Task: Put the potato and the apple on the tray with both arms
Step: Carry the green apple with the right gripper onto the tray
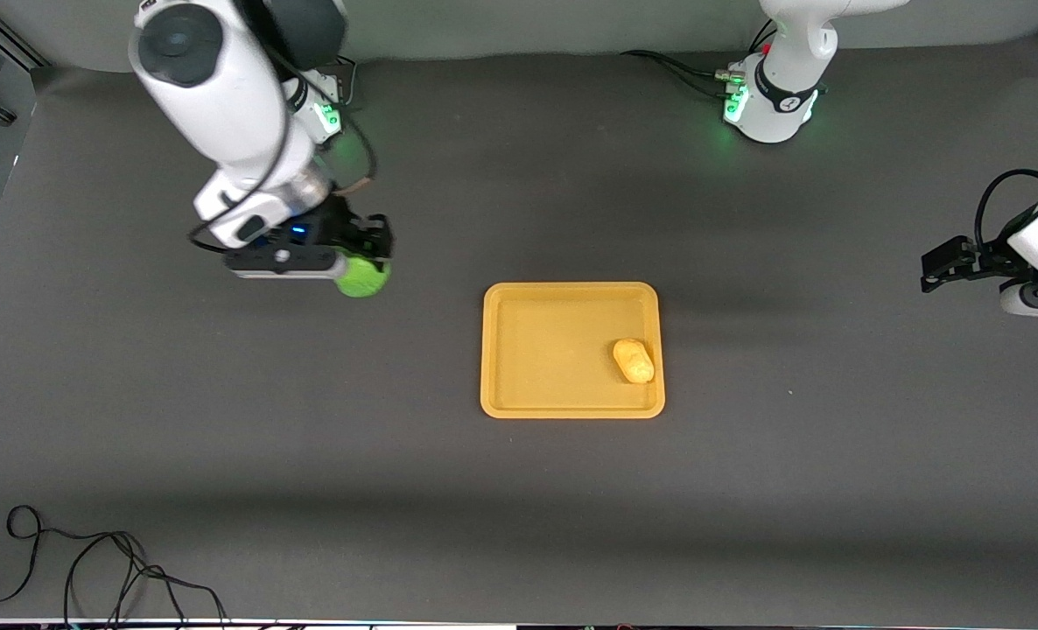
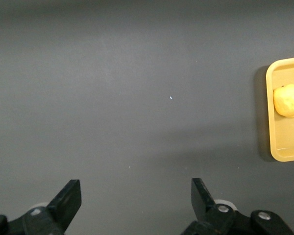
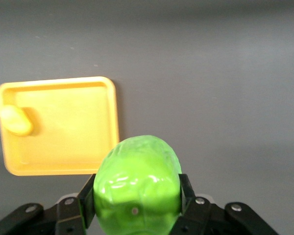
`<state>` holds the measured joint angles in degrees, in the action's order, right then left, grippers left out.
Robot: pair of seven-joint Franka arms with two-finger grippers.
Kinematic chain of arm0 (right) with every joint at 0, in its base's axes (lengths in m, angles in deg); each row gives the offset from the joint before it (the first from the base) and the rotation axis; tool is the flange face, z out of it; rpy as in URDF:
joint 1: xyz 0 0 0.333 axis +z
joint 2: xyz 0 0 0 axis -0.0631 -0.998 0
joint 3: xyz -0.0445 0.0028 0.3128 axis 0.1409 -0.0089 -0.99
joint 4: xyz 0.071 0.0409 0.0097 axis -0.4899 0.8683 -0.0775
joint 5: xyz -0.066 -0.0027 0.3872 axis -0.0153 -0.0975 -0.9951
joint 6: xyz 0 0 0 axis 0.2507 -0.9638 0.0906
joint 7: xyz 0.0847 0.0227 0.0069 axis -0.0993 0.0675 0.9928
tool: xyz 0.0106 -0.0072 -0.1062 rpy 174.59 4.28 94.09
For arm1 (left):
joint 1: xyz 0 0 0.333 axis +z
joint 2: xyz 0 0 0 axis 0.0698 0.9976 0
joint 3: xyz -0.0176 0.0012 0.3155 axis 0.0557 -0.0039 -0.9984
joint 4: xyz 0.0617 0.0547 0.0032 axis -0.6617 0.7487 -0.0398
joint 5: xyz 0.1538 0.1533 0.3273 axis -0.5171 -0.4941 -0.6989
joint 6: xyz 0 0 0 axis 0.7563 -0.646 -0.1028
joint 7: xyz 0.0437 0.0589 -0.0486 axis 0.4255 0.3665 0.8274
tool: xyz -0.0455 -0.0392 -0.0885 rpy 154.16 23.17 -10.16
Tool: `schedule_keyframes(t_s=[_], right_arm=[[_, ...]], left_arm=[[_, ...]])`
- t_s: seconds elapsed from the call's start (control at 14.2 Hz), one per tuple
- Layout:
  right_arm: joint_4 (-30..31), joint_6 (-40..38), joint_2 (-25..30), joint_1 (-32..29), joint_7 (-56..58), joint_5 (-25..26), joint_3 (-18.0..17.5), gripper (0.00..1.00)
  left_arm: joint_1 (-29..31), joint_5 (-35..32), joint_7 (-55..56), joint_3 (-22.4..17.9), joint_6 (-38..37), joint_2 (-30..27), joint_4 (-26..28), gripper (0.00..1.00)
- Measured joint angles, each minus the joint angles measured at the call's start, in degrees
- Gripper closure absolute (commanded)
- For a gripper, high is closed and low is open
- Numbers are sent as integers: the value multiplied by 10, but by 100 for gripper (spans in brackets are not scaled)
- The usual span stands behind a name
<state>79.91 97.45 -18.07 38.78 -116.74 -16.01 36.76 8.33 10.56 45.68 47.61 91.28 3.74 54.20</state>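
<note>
Green apple (image 3: 138,183) clamped between the right gripper's (image 1: 363,262) fingers (image 3: 87,199)

Table (image 1: 519,507): dark grey covering, matt, smooth, faint specks; looks like cloth or mat.
Tray (image 1: 571,408): orange-yellow plastic, matt to satin, smooth floor, moulded rim.
Potato (image 1: 634,360): yellow-tan, dull, slightly bumpy skin.
Apple (image 3: 139,188): bright green, glossy, highlights on surface, looks plastic; clamped in right gripper (image 3: 137,208).
Right gripper, left gripper (image 2: 133,200): black fingers, matt hard plastic look; small silver metal screws.
Arm shells: white, smooth, semi-gloss.
</note>
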Motion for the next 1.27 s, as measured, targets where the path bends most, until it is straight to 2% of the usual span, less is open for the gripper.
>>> schedule_keyframes(t_s=[0.28, 0.49, 0.7, 0.99, 1.27], right_arm=[[-195, -25, -167, 87, -163, 0, -4, 61], [-295, -20, -276, 136, -238, 0, -5, 61], [-319, 19, -344, 155, -254, 1, -4, 61], [-321, 100, -427, 143, -254, 26, 4, 61], [-325, 166, -485, 138, -254, 31, 5, 61]], left_arm=[[0, 0, 0, 1, 4, 0, 4, 0], [0, -1, 0, 1, 4, -6, 4, 0], [0, -1, -1, 1, 4, -7, 4, 0], [0, -2, -2, 1, 4, -7, 4, 0], [0, -2, -5, 1, 2, -7, 4, 0]])
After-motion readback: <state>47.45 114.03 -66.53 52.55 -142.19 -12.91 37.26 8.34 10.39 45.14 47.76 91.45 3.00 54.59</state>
